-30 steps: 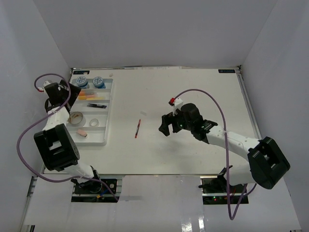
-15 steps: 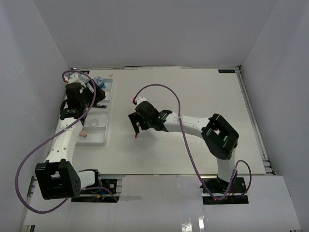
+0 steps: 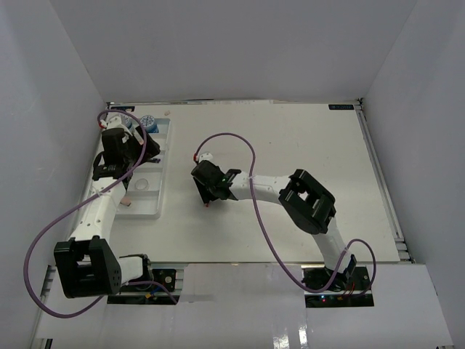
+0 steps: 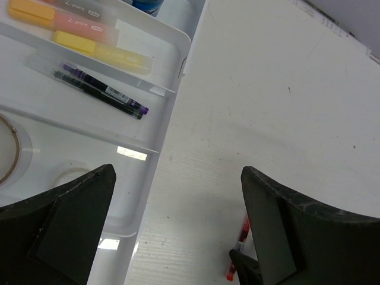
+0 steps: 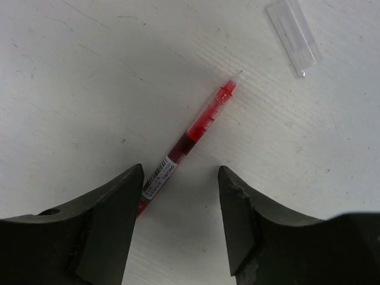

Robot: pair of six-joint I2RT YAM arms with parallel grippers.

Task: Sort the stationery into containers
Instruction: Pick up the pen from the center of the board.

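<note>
right gripper [image 5: 181, 178]: hanging low over the table [image 4: 285, 89], jaws partly spread, straddling the red pen [image 5: 190, 133], not pinching it.
red pen: lying flat left of the table's centre, near the tray's [image 4: 172, 89] near right corner; one end is hiding behind a finger.
clear cap [image 5: 292, 37]: lying apart, beyond the pen tip.
left gripper [image 4: 178, 172]: hovering over the tray's right edge, jaws spread wide, gripping nothing.
dark pens [image 4: 101, 92]: lying in a middle compartment.
yellow marker [image 4: 101, 50]: lying one compartment farther.
blue-white tub [image 3: 148, 122]: sitting at the far end.
</note>
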